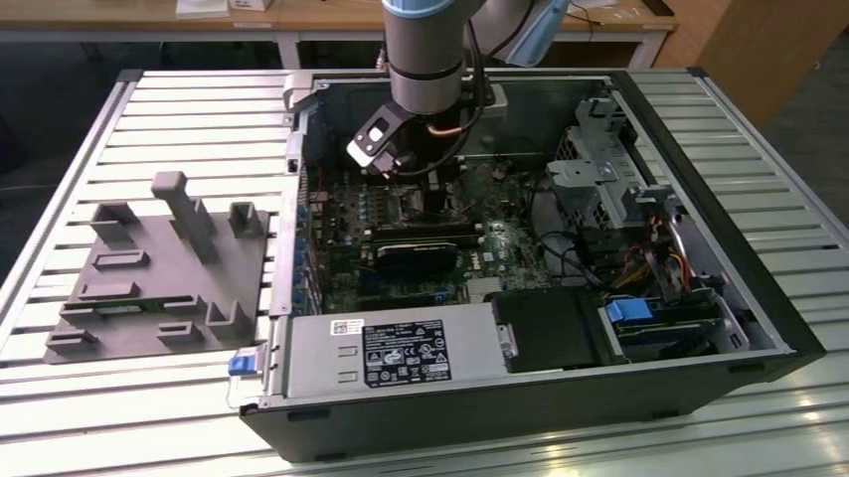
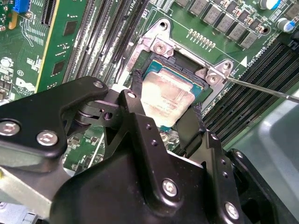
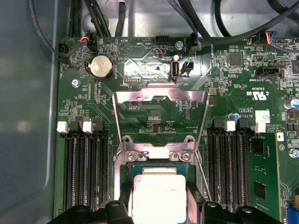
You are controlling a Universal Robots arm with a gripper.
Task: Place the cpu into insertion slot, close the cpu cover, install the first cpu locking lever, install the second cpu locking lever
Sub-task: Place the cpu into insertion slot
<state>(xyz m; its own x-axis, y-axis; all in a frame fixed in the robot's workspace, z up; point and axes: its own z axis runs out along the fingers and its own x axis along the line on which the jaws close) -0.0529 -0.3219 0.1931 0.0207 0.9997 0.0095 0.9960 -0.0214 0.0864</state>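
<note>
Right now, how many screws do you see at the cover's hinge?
2: one screw and a second screw at the open cover's hinge corners, beside the cpu. The pincer may hide others.

I looked down on an open computer case (image 1: pixel 531 412) lying on a slatted metal table (image 1: pixel 199 109). At the exterior view's left, apart from the case, stood a grey plastic rack (image 1: pixel 159 278). A silver power supply (image 1: pixel 385 358) sat along the case's near wall. In the first wrist view, a round battery (image 3: pixel 101 66) lay beyond black memory slots (image 3: pixel 84 172).
</note>
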